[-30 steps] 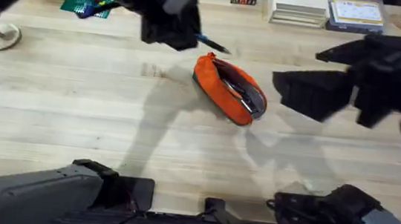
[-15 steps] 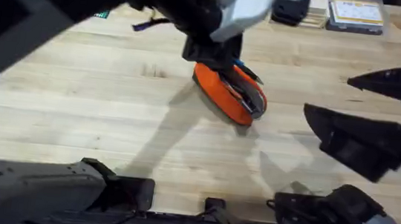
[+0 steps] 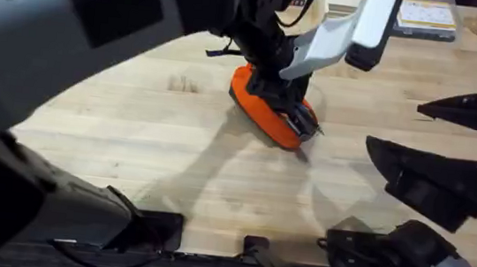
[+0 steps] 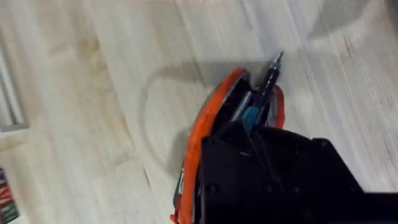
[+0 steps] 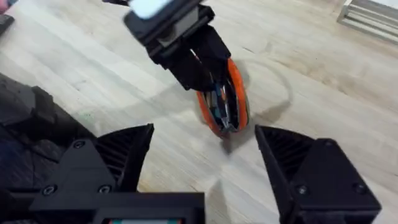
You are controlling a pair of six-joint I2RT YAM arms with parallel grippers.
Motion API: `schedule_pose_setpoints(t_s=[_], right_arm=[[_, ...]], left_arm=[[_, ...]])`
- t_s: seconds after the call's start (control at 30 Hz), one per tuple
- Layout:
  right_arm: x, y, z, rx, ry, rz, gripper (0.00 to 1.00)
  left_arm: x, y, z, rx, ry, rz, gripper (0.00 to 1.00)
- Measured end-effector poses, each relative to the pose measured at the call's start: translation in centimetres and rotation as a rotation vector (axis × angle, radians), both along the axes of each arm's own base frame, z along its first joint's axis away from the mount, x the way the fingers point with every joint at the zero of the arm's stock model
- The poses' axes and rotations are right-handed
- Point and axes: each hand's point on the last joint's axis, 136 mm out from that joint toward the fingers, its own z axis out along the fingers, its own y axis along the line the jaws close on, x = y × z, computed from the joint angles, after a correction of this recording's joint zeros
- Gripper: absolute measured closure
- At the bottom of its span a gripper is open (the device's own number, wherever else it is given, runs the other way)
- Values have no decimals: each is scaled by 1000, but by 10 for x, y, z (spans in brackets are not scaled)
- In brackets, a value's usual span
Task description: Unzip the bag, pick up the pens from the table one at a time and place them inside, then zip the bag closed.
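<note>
Your left gripper pinches a pen over the open bag at table centre, while your right gripper waits wide open at four o'clock.

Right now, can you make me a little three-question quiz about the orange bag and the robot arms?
1. True or false: the orange bag is zipped shut.
2. Which pincer is down at the bag's opening? A) the left pincer B) the right pincer
3. Fill in: the pen in the left pincer pokes its tip past the bag's ____ rim.

Key
1. False: it gapes open, and pens show inside it in the right wrist view.
2. A: the right pincer hangs open, off to the side, with nothing in it.
3. orange
</note>
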Motion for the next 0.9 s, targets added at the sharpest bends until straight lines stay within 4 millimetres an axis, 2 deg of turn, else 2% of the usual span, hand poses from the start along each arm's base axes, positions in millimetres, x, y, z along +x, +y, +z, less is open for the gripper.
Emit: schedule_pose_setpoints(t_s=[0.17, 0.4, 0.57, 0.6, 0.63, 0.9], right_arm=[[0, 0, 0, 0, 0, 0, 3], [0, 0, 0, -1, 0, 0, 3], [0, 0, 0, 0, 0, 0, 3], [0, 0, 0, -1, 1, 0, 3], [0, 0, 0, -1, 0, 0, 3], [0, 0, 0, 0, 0, 0, 3]], left_arm=[[1, -1, -14, 20, 34, -1, 960], [10, 4, -24, 47, 36, 20, 960], [27, 16, -37, 71, 45, 71, 960], [39, 24, -48, 83, 59, 105, 958], [42, 26, -50, 85, 64, 113, 958], [45, 28, -50, 74, 72, 122, 957]])
